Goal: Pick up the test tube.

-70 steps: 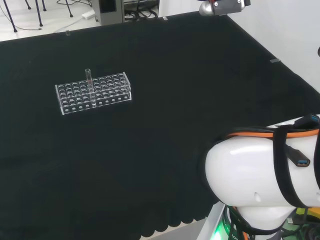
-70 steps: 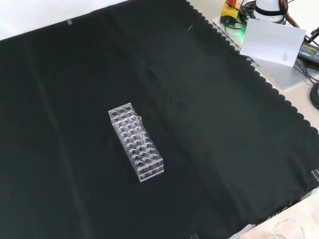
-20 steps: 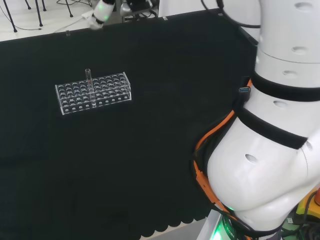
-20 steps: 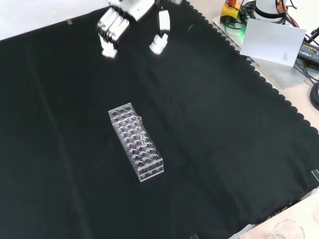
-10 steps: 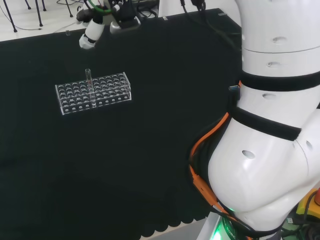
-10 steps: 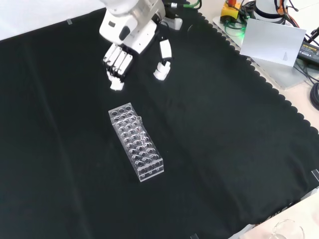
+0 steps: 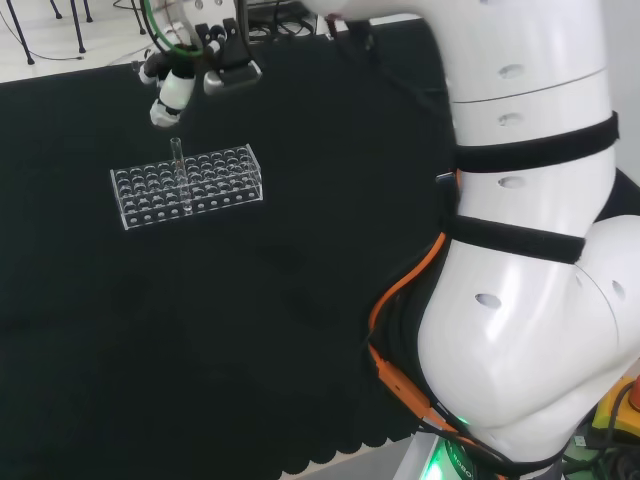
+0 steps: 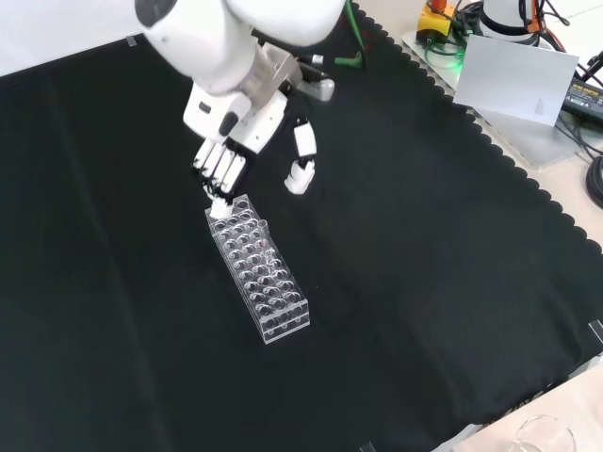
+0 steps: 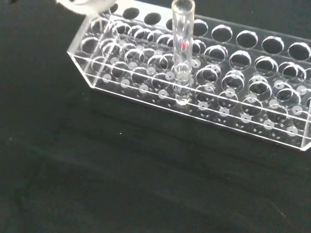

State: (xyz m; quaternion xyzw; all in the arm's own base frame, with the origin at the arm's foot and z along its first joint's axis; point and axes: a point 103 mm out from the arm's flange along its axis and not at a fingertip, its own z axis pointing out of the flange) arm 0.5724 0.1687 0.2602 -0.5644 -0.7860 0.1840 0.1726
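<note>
Black cloth covers the desk (image 8: pixel 452 282); my hand (image 8: pixel 231 127), fingers relaxed and apart, hovers upper left above the test tube (image 7: pixel 178 165) standing in its clear rack (image 8: pixel 257 268).

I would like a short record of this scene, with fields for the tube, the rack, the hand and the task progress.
tube: one clear tube, upright in the rack, in an outer row
rack: clear plastic rack with many holes, on the black cloth; every other hole looks empty
hand: hand above the rack's far end in the front view, fingers straight and pointing down, thumb apart
contact: hand not touching the tube
progress: tube not yet picked up
</note>
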